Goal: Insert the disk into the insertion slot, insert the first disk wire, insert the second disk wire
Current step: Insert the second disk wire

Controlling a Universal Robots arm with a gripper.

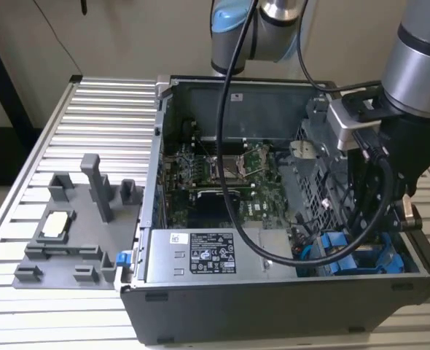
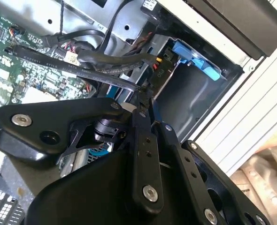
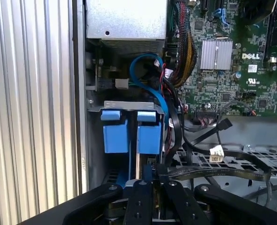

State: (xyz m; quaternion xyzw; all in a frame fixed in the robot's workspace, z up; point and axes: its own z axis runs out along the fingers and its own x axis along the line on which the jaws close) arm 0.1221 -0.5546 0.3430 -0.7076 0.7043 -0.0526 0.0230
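The black computer case (image 1: 273,292) is seen lying open on the ribbed metal worktop (image 1: 76,146), and the arm is lowered into the case at the exterior view's right. In the first wrist view two blue carrier frames are seen side by side in the insertion slot (image 3: 94,140), a grey sheet-metal bay next to the case wall. The disk (image 3: 149,136) is taken to be the frame nearer to the green motherboard (image 3: 232,56), with the other blue-framed drive (image 3: 115,133) just beside it, toward the case wall. Which of the two is the task's own cannot be told with certainty.

The gripper (image 3: 150,180) is placed directly in front of the disk, and the jaws are brought almost together. Something thin and dark is seen between them, near the edge of the disk, but whether it is really held cannot be told. A blue cable (image 3: 145,70) is curved above the slot, and a flat black cable (image 3: 213,173) is lying across the grey perforated cage (image 3: 251,159) beside the jaws.

In the second wrist view the gripper (image 2: 143,101) is seen with its tips near black cables (image 2: 110,65), and a blue frame (image 2: 195,58) is visible at the mouth of the bay. A grey fixture (image 1: 69,233) is standing on the worktop, right beside the case.
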